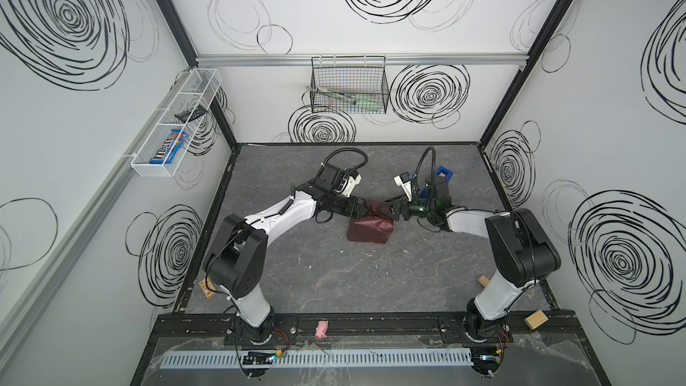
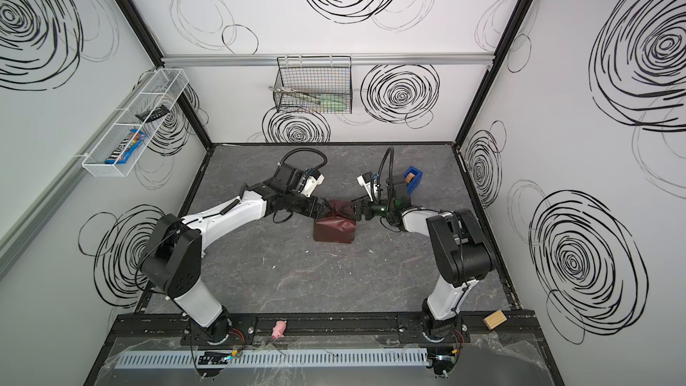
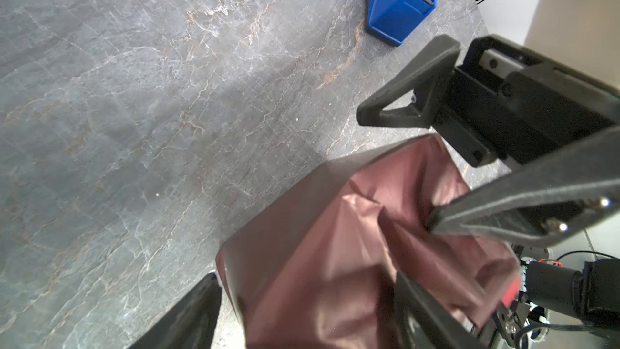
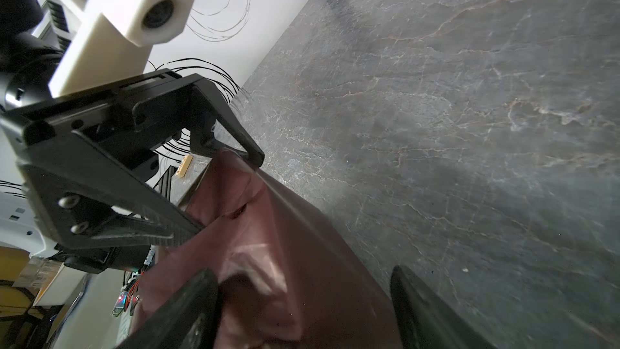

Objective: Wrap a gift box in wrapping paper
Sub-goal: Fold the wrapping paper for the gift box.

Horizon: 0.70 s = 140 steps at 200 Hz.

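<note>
Wrapping paper [image 1: 369, 231]: looked thin, crinkly, easy to rip. Saw left fingers [image 1: 363, 211] and right fingers [image 1: 392, 210] spread wide, holding nothing. Best pinched softly at bunch between them.

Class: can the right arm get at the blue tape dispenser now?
Probably yes: the tape dispenser stands clear beside that arm's wrist, and the right gripper is open, though it must back off the wrapping paper.

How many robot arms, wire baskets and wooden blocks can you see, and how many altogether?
Black-and-white robot arms: 2
Wire wall baskets, one white, one black: 2
Pale wooden blocks: 3
Total: 7
</note>
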Available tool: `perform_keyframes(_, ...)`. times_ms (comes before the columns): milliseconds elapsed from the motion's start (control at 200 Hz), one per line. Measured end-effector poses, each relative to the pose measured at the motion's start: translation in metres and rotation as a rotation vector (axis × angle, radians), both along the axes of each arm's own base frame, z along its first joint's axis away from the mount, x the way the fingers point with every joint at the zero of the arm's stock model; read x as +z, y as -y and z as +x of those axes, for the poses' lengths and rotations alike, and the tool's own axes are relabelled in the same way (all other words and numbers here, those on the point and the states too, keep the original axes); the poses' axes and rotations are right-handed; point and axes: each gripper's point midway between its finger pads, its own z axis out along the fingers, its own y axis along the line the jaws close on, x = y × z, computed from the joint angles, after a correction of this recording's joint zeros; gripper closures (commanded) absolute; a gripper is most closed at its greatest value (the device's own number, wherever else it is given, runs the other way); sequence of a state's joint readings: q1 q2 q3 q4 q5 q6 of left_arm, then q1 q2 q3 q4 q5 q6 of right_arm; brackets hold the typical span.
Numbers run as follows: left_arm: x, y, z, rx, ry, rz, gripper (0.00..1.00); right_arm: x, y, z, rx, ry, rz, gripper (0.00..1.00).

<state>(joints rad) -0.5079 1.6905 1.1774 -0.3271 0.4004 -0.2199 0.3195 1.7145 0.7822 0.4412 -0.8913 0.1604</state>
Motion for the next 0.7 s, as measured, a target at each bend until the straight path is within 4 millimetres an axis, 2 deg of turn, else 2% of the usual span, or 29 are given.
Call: perform_keyframes(700,-0.004,-0.012,-0.003,0.093,0.005,-0.048,0.19,0.006,0.003,0.0,-0.044,-0.019,-0.04,0.13)
